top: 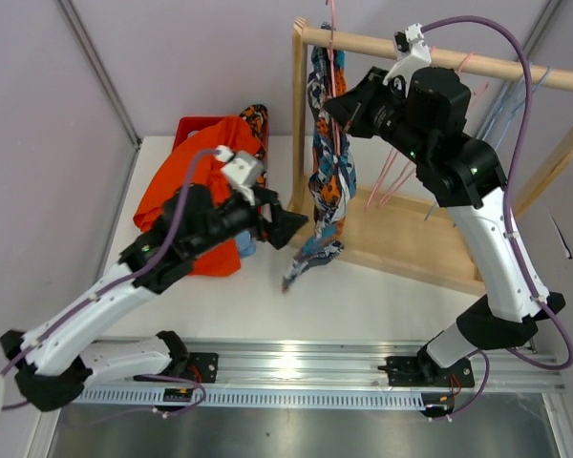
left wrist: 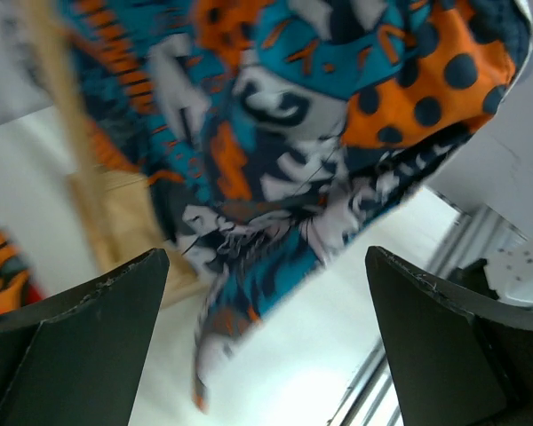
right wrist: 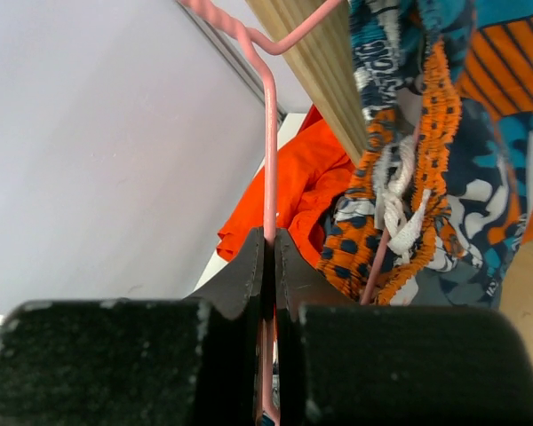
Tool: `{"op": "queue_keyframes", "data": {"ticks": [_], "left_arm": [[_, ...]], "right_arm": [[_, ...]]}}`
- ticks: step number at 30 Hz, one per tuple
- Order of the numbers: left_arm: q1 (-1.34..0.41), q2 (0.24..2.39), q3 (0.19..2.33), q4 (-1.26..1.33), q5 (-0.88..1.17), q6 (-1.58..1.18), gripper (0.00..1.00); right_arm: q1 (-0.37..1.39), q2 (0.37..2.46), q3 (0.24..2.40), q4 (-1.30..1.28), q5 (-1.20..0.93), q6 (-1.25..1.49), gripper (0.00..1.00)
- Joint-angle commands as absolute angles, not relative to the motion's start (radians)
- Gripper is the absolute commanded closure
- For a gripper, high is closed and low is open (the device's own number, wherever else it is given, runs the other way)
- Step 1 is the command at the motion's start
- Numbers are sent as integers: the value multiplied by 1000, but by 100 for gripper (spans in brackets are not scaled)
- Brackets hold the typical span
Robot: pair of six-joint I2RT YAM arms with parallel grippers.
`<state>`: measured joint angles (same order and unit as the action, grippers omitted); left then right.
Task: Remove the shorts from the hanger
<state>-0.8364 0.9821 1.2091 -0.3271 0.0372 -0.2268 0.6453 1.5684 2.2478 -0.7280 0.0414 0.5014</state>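
Two right fingers [right wrist: 238, 277] pinch thin pink wire hanger [right wrist: 270, 142] beside crumpled shorts [right wrist: 466, 186].

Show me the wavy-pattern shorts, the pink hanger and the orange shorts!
wavy-pattern shorts [top: 325, 186]: top view, middle of the hanging cloth.
pink hanger [right wrist: 270, 151]: right wrist view, its straight wire.
orange shorts [top: 158, 191]: top view, left side of the heap.

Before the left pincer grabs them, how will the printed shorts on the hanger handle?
Probably floppy: the shorts hang in limp folds from the pink hanger, so they'd drape around the open left pincer. Likely light, as the thin wire carries them. They may snag rather than slide off: the white drawstring sits bunched by the wire.
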Motion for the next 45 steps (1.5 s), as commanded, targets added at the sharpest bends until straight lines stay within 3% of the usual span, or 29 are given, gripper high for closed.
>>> {"op": "queue_keyframes", "data": {"ticks": [1, 7, 18, 20, 21, 23, 24, 26, 31, 41, 45], "left_arm": [[-941, 1106, 1258, -171, 29, -195, 1], [-1045, 1281, 1337, -77, 49, -209, 1], [-1111, 1354, 1348, -17, -69, -221, 3], [-1111, 1367, 1347, -15, -116, -222, 15], [-1111, 1371, 1350, -17, -136, -227, 32], [-1111, 1384, 1358, -20, -181, -227, 54], [-1111, 1396, 1358, -20, -195, -229, 77], [-1111, 1408, 1358, -18, -224, -236, 100], [-1153, 1368, 1286, -15, -242, -245, 100], [-1546, 1195, 873, 52, -488, -444, 100], [-1557, 1187, 876, 19, -557, -486, 100]], "right_arm": [[649, 1513, 2224, -598, 61, 456, 100], [649, 1451, 2160, -584, 66, 442, 100], [649, 1411, 2118, -575, 49, 443, 100], [649, 1405, 2115, -575, 45, 454, 100], [649, 1394, 2112, -575, 35, 462, 100], [649, 1382, 2093, -568, 31, 477, 100], [649, 1375, 2083, -555, 25, 483, 100], [649, 1358, 2068, -546, 25, 491, 100], [647, 1377, 2105, -568, 52, 477, 100], [621, 1425, 2233, -635, 94, 439, 100], [620, 1376, 2178, -647, 87, 474, 100]]}}
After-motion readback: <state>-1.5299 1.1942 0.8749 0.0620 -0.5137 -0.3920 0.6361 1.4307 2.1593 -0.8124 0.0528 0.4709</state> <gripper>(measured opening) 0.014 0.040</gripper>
